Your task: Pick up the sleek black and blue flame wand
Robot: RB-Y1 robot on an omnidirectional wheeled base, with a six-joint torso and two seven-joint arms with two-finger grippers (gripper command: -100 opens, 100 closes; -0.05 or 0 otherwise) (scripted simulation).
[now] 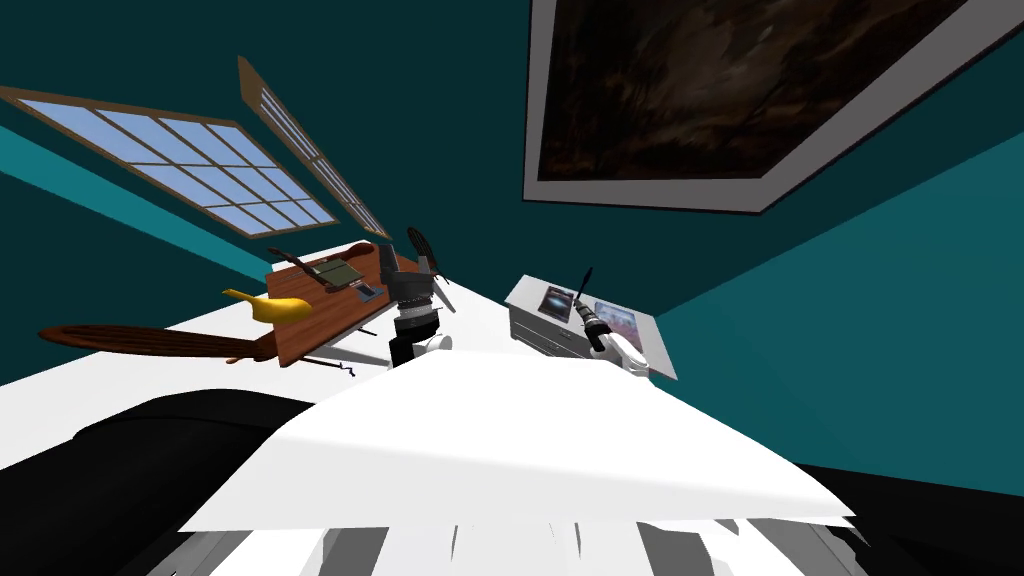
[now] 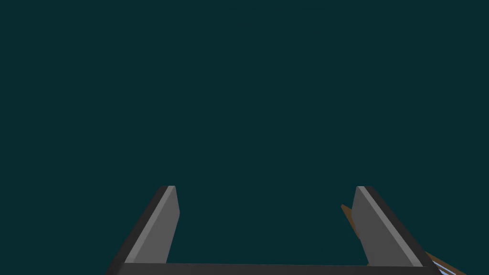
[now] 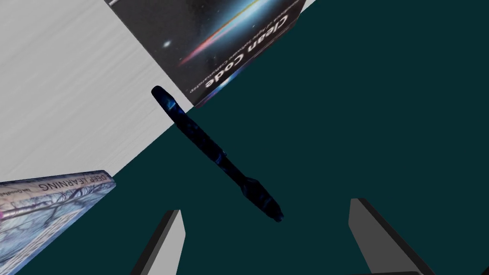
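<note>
Head view: a white bench (image 1: 533,338) carries the "Clean Code" book (image 1: 557,300), taken here as the reference. The right gripper (image 1: 584,302) stands just beside that book, its forearm stretched out over the bench top. The left gripper (image 1: 425,260) is raised well apart from the book, so the right arm is judged the nearer. Left wrist view: the left fingers (image 2: 164,224) stand apart with nothing between them. Right wrist view: the flame wand (image 3: 215,153), black with blue mottling, has its far tip just beside the book's corner, over the bench. Its near end sits just ahead of the gap between the right fingers (image 3: 169,238), which are apart and grip nothing. The long axis runs away from the gripper, slanted, not across the gap. Most of its length shows against the teal wall, and whether it rests on the bench cannot be told. Judgement: the fingers must advance around the near end before closing.
</note>
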